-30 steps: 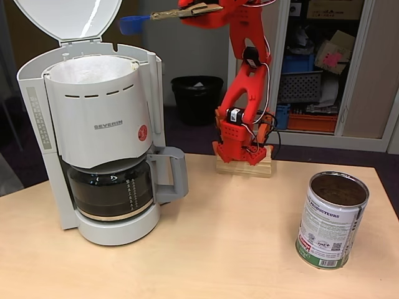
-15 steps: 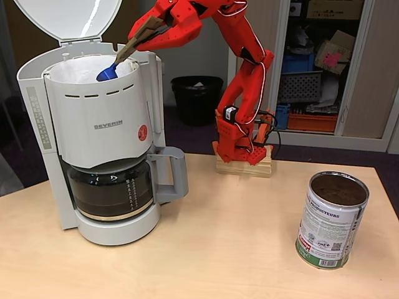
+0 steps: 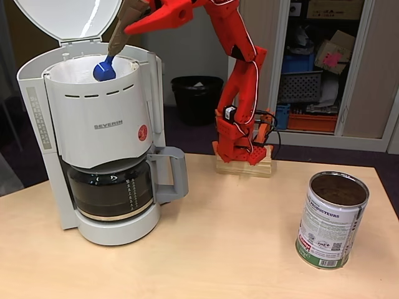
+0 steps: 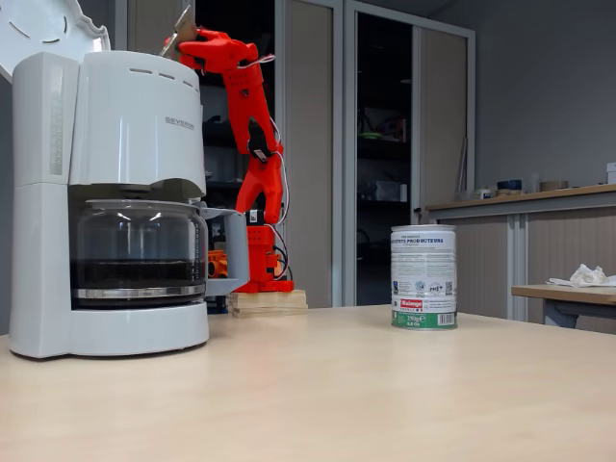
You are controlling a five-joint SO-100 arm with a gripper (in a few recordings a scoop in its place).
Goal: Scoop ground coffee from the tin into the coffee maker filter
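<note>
The gripper [image 3: 128,18] hangs above the open top of the coffee maker [image 3: 100,137], closed on the brown handle of a blue scoop [image 3: 104,70] whose bowl dips inside the coffee maker filter [image 3: 75,71], near the filter's middle in that fixed view. The scoop's handle slants up and to the right from the bowl (whether any ground coffee lies in the bowl cannot be told). The tin [image 3: 331,219] stands upright on the worktop [image 3: 218,249], well to the right of the coffee maker, lid off, brown inside. In the low fixed view the gripper [image 4: 178,38] sits just above the coffee maker's top edge.
</note>
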